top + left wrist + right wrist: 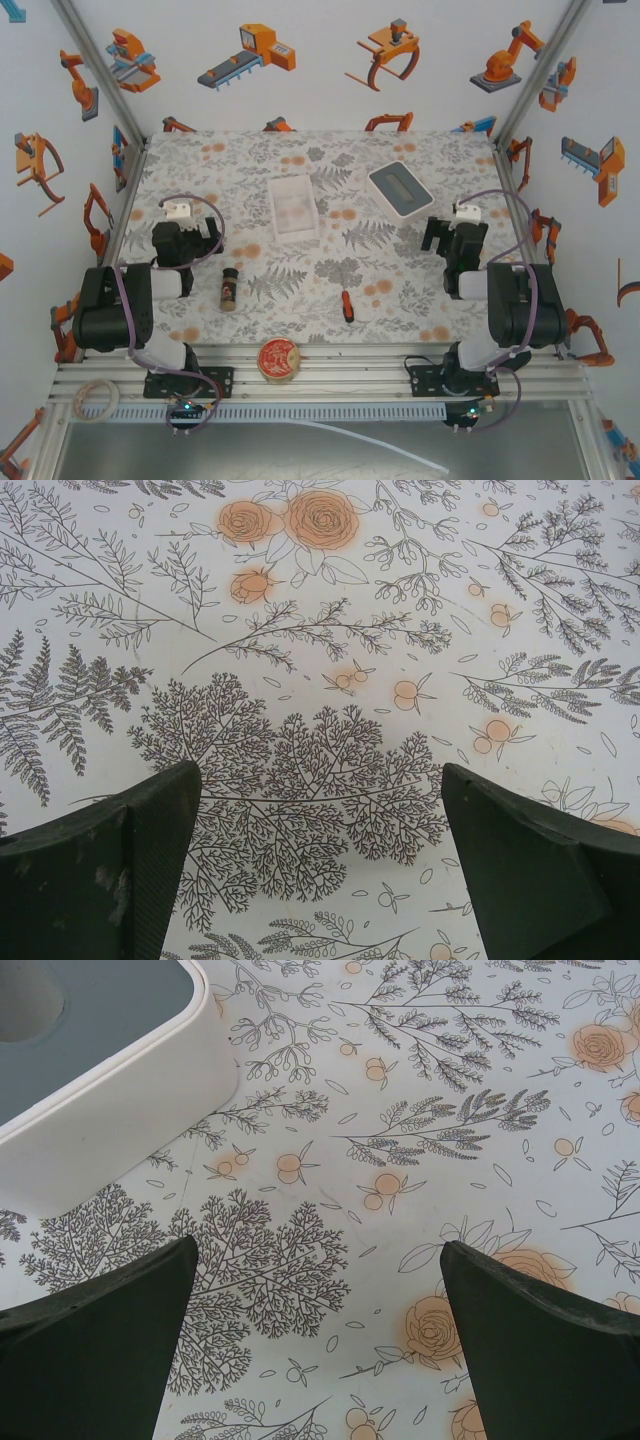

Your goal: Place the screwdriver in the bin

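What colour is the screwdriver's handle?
The screwdriver handle is orange-red, shaft dark; top external view shows it best.

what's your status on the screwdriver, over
Left gripper open, right gripper open, both empty. Screwdriver flat on the table, near side of the bin, not in it. Nothing lies between them.

White walls [300, 90] printed with orange and blue cartoon robot arms enclose the space on three sides. Aluminium posts [97, 72] rise slanting at the back corners. The tabletop [295, 292] wears a pale print of grey ferns and orange flowers, and slotted aluminium rails [350, 378] line its near edge under even, soft light
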Controlling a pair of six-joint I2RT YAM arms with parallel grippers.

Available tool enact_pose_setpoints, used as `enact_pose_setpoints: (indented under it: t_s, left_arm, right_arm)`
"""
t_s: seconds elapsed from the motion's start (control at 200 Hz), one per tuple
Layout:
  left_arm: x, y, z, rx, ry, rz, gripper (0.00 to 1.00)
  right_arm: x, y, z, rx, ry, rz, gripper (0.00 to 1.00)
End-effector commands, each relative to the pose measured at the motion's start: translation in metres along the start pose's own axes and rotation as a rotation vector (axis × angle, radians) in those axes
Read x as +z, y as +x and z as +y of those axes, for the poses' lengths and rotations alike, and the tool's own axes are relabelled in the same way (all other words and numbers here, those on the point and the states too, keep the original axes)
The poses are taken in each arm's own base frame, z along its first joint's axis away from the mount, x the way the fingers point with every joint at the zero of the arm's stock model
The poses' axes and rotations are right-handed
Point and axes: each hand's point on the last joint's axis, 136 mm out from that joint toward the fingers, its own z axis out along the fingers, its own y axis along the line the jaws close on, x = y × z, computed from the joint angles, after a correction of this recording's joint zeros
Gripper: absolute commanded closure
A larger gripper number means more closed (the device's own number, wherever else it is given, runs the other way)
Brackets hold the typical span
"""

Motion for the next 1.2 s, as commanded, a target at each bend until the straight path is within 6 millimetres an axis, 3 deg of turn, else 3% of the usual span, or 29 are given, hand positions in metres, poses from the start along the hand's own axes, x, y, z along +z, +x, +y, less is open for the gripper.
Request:
enact_pose_setpoints:
  t_s: [0.0,0.185,0.401,0.636,0.781,0.846,1.061,1.197]
  left_arm:
    - [0.000,-0.006,-0.002,0.019,0.003,-0.016,0.03]
    - [0.000,-0.011,-0.006,0.037,0.012,-0.002,0.03]
    - [0.001,-0.038,-0.016,0.056,0.039,0.117,0.03]
    - [-0.028,-0.060,-0.029,0.079,0.074,0.276,0.03]
    - [-0.053,-0.069,-0.032,0.106,0.054,0.355,0.03]
    - [-0.067,-0.074,-0.037,0.109,0.072,0.360,0.03]
    - [-0.109,-0.087,-0.069,0.137,0.248,0.394,0.03]
    - [-0.120,-0.102,-0.071,0.188,0.248,0.385,0.03]
  right_arm:
    - [0.000,-0.008,-0.001,-0.008,0.010,-0.029,0.01]
    - [0.000,-0.009,-0.009,0.014,0.053,-0.029,0.01]
    - [-0.019,-0.037,-0.027,0.047,0.151,-0.031,0.01]
    - [-0.049,-0.066,-0.030,0.105,0.208,-0.014,0.01]
    - [-0.081,-0.096,0.003,0.116,0.170,0.056,0.01]
    - [-0.098,-0.100,0.025,0.106,0.131,0.119,0.01]
    - [-0.141,-0.065,0.116,-0.010,-0.071,0.340,0.01]
    - [-0.161,-0.040,0.161,-0.118,-0.164,0.460,0.08]
